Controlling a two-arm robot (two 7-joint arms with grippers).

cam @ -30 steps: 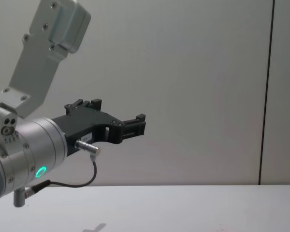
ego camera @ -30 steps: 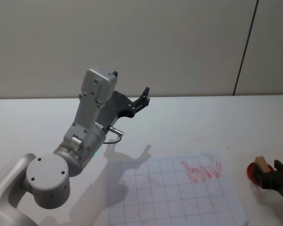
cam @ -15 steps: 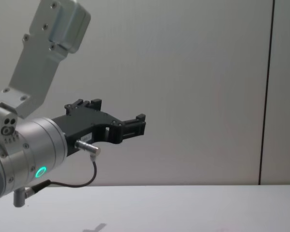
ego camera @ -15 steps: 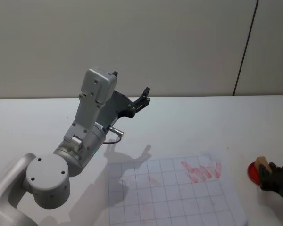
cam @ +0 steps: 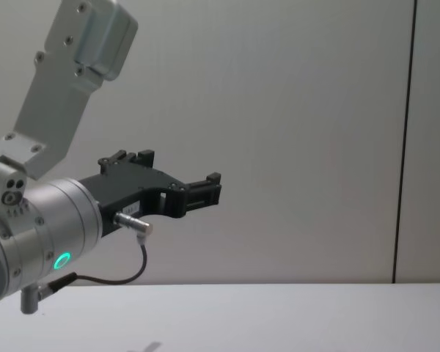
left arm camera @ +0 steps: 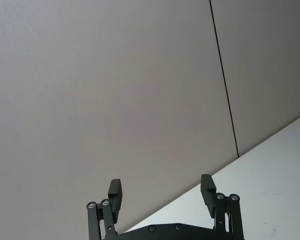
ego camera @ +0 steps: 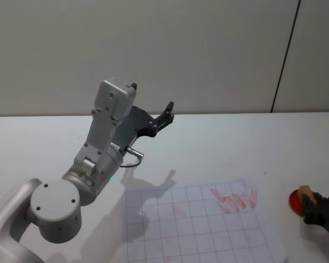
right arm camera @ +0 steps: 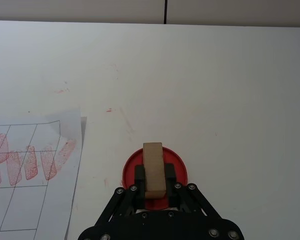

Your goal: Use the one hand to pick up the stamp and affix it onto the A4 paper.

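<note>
White table (ego camera: pixel 219 142): A4 paper (ego camera: pixel 192 230), red pad (ego camera: pixel 294 200)

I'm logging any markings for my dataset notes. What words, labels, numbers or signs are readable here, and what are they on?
No text can be read anywhere.
The white label on the left gripper: too small to read.
The red prints on the paper: smeared patches, no legible letters.
The stamp and red pad: no markings seen.
</note>
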